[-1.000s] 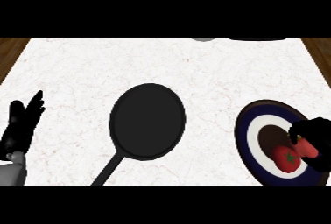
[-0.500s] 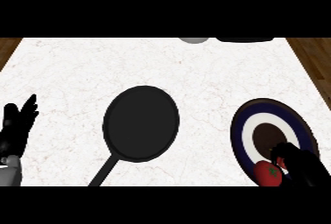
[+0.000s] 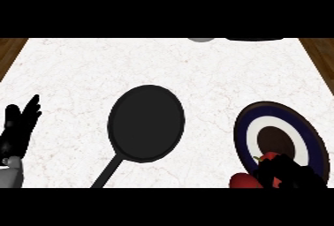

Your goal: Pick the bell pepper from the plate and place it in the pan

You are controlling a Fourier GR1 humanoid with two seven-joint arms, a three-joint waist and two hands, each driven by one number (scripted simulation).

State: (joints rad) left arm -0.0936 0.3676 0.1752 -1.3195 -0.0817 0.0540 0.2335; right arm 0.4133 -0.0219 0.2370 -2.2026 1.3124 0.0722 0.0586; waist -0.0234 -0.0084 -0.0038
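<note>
- The right robot hand [image 3: 290, 173] shows at the lower right edge of the view, its black fingers curled round the red bell pepper [image 3: 244, 181] and hiding most of it.
- The bell pepper is at the near left rim of the plate [image 3: 246, 132]; whether it is lifted off the plate cannot be told.
- The left robot hand [image 3: 18, 128] rests at the left edge, fingers straight and pointing up, holding nothing.
- The plate, dark blue with a white ring, lies on the white desk [image 3: 85, 70] to the right of the pan [image 3: 146, 121], apart from it.
- The black pan lies mid-desk, with its handle running toward the near left.
- At the far edge a grey thing [image 3: 201, 39] and a dark thing [image 3: 254, 39] are cut off by the view.
</note>
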